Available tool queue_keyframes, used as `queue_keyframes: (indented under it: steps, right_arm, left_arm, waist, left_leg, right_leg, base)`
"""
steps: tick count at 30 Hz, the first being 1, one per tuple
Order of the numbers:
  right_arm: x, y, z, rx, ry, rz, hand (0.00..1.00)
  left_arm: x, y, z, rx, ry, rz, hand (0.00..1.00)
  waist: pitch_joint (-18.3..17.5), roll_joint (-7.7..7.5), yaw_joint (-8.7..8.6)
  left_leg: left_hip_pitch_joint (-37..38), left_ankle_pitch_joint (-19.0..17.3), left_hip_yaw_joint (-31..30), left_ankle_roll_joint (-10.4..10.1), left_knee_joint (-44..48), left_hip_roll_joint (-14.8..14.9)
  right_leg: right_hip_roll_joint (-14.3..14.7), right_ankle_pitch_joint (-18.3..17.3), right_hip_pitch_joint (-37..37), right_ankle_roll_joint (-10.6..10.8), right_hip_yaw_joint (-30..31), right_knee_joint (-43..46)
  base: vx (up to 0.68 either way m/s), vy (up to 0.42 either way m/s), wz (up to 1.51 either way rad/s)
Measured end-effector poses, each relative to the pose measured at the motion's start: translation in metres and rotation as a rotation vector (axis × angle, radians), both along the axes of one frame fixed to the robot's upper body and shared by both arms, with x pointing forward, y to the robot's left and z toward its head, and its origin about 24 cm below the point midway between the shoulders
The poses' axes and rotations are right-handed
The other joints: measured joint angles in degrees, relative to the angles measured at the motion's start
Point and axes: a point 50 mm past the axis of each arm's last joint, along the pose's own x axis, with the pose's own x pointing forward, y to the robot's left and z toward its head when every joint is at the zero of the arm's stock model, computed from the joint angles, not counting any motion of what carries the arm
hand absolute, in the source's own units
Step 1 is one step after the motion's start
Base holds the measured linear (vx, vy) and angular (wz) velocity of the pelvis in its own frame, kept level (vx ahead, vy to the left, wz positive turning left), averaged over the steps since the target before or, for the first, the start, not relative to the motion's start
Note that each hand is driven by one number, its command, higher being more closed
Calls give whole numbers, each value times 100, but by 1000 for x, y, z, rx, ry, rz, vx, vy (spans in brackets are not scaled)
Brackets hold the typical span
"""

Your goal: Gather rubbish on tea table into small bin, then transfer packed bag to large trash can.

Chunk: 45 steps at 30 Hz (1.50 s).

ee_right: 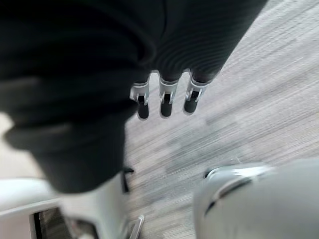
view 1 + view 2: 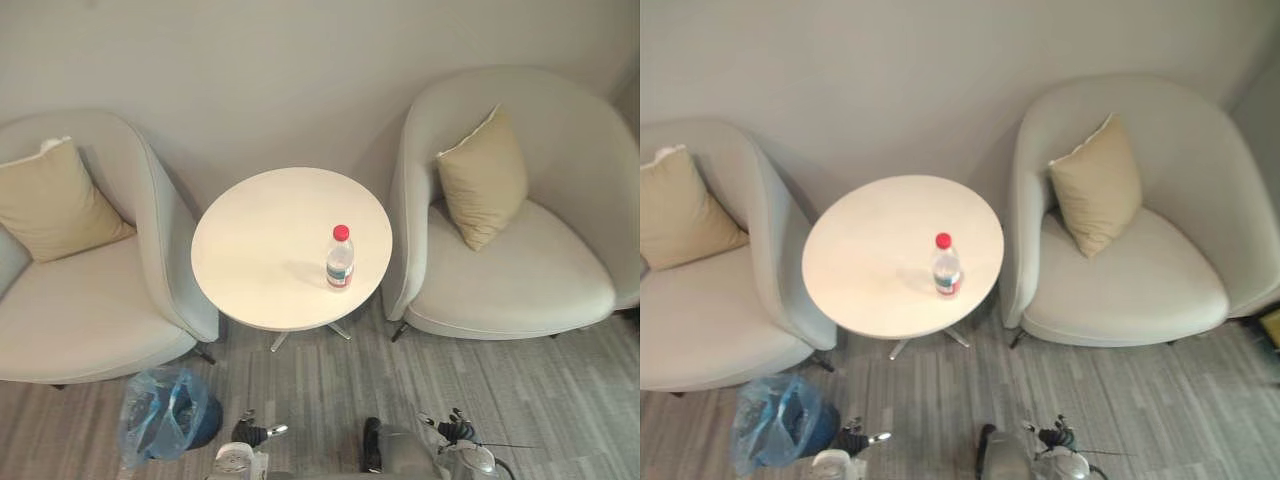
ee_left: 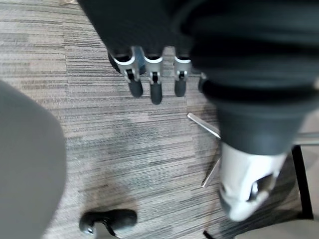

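Note:
A clear plastic bottle [image 2: 340,258] with a red cap and a label stands upright on the round white tea table [image 2: 260,250], near its right front edge. A small bin lined with a blue plastic bag [image 2: 165,412] sits on the floor left of the table's front, by the left armchair. My left hand [image 2: 256,433] hangs low near the bin; in its wrist view the fingers [image 3: 155,84] are straight over the carpet and hold nothing. My right hand [image 2: 455,430] hangs low on the right, its fingers [image 1: 164,102] also relaxed and empty above the floor.
Two pale armchairs flank the table, the left one [image 2: 90,310] and the right one [image 2: 530,280], each with a tan cushion [image 2: 482,180]. A plain wall stands behind. Grey striped carpet [image 2: 330,390] lies between me and the table's metal legs [image 2: 340,330].

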Motion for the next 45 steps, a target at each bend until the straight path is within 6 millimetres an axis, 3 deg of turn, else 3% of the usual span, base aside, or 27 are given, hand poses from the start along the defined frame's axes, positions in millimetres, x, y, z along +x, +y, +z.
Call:
queue_keyframes:
  steps: [1, 2, 3, 5, 8, 9, 10, 11, 12, 16, 24, 31, 35, 39, 45]
  right_arm:
    - [-3, 1, -1, 3, 7, 0, 0]
    - [-4, 10, -3, 26, 9, -1, 0]
    - [-4, 11, -3, 29, 9, -1, 0]
    - [-6, 14, -4, 36, 10, -7, 0]
    - [-6, 13, -4, 40, 7, -27, 0]
    - [-6, 13, -4, 41, 6, -31, 0]
    - [-7, 10, -3, 36, 5, -36, 0]
    - [-7, 9, -3, 33, 8, -35, 0]
    - [-6, 13, -4, 44, 4, -34, 0]
    - [-11, 20, -6, 61, 16, -38, 0]
    - [-14, 20, -7, 52, 24, -23, 0]
    - [-8, 21, -3, -9, 10, 48, 0]
    - [12, 20, 17, -96, -117, 159, 0]
    - [42, 17, 54, -223, -324, 276, 0]
    - [60, 9, 92, -371, -500, 364, 0]
  left_arm:
    - [5, -1, 2, -4, -23, -3, 0]
    - [12, -1, 6, -8, -54, -6, 0]
    - [13, -1, 6, -7, -57, -7, 0]
    - [16, -3, 8, -14, -71, -9, 0]
    - [18, -4, 9, -15, -80, -12, 0]
    - [18, -5, 9, -15, -79, -16, 0]
    - [17, -6, 8, -19, -73, -19, 0]
    - [18, -5, 9, -14, -77, -22, 0]
    - [15, -1, 8, -3, -65, -25, 0]
    - [15, 5, 7, 9, -60, -24, 0]
    - [10, 5, 6, 10, -47, -31, 0]
    - [6, 6, 4, 34, -32, -47, 0]
    - [4, 9, 4, 49, -27, -53, 0]
    - [3, 15, 4, 76, -22, -88, 0]
    - [1, 18, 4, 105, -17, -144, 0]
  waist:
    - [46, -70, 12]
    - [101, -162, 65]
    - [101, -184, 78]
    - [103, -187, 129]
    - [124, -174, 117]
    - [121, -164, 117]
    - [109, -82, 116]
    - [124, -97, 153]
    - [64, -205, 141]
    - [15, -355, 138]
    - [-38, -322, 152]
    - [-150, -328, 148]
    - [-193, -365, 143]
    - [-222, -458, 143]
    - [-230, -452, 128]
  left_leg:
    - [-141, 12, 14, -22, 532, 79]
    - [-685, 230, 59, -334, 1751, 226]
    - [-765, 246, 68, -394, 1920, 256]
    - [-1281, -266, 394, -240, 2453, 479]
    - [-1641, -561, 456, -116, 1475, 252]
    - [-1655, -477, 393, -88, 990, 153]
    - [-1652, -7, 148, -57, 205, 58]
    - [-1535, 162, 201, 36, 162, -23]
    - [-1390, 202, 270, 89, -78, -140]
    - [-1256, 187, 343, 220, -165, -364]
    - [-868, 196, 301, 251, -475, -429]
    - [-770, 556, 145, 205, -1051, -416]
    - [-784, 658, 36, 214, -1183, -439]
    - [-804, 719, 1, 221, -1248, -449]
    - [-893, 740, -123, 247, -1248, -473]
  right_leg:
    - [28, -67, 294, 9, -101, -155]
    - [53, -133, 606, -27, -198, -393]
    - [45, -139, 629, -36, -198, -420]
    - [83, -196, 812, -82, -205, -598]
    - [-31, -159, 969, 80, -112, -681]
    - [-58, -185, 990, 144, -48, -656]
    - [-27, -253, 978, 256, 70, -557]
    - [-29, -276, 986, 334, 256, -503]
    - [-111, -241, 1037, 406, 374, -657]
    - [-280, -161, 1234, 502, 457, -937]
    - [-267, -268, 1489, 582, 564, -1032]
    - [-188, -237, 1406, 526, 536, -1107]
    - [-180, -209, 1339, 499, 540, -1113]
    - [-173, -176, 1294, 488, 562, -1170]
    - [-158, -82, 1291, 491, 574, -1350]
  base:
    - [155, -133, 69]
    - [83, -91, 52]
    - [62, -51, 30]
    - [73, -20, -1]
    - [117, 88, -22]
    - [113, 166, -39]
    - [98, 163, -43]
    - [147, 186, -41]
    - [229, 209, -34]
    - [175, 145, -4]
    - [55, 7, 3]
    - [-29, -48, 7]
    - [-35, -6, 3]
    - [-32, 1, 2]
    - [-1, 1, 2]
